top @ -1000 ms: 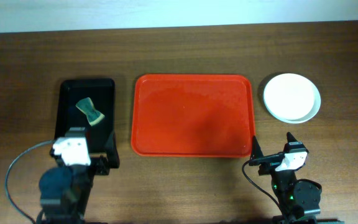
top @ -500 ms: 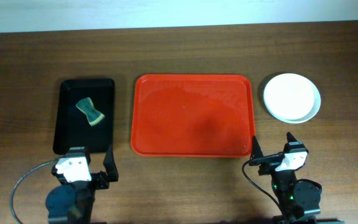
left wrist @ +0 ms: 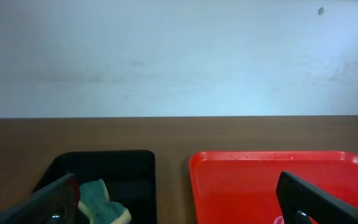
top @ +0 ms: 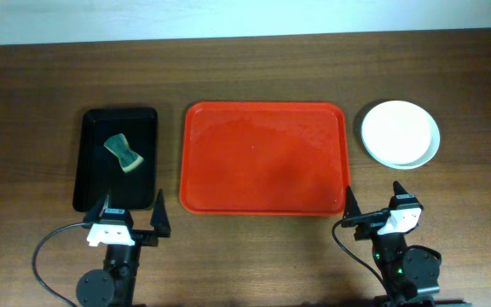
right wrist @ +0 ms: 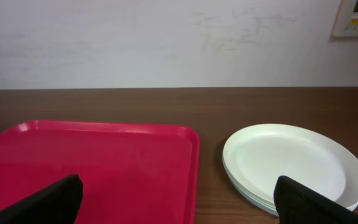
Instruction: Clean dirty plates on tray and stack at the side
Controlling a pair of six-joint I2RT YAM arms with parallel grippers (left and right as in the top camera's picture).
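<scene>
The left end effector [top: 133, 205] has drawn back off the narrow black plastic tray [top: 90, 175] to the near edge of the brown wooden bench [top: 254, 68]. Its fingers stand wide apart with nothing between them. The green-and-yellow sponge [top: 123, 153] lies loose in that black tray, well clear of the arm. The right end effector [top: 373, 198] has not moved, and its fingers are likewise spread and empty.

The large red rectangular plastic tray [top: 262, 158] is bare, with no dish on it. The round shallow plates [top: 401, 134] sit stacked on the bench just right of its far corner. A white one is on top, with pale mint rims showing beneath it in the right wrist view (the exact count is hard to make out). No teal smear shows on the top face.

With the sponge untouched, the red tray already bare before and the left arm still moving, nothing shows that the job is finished.
</scene>
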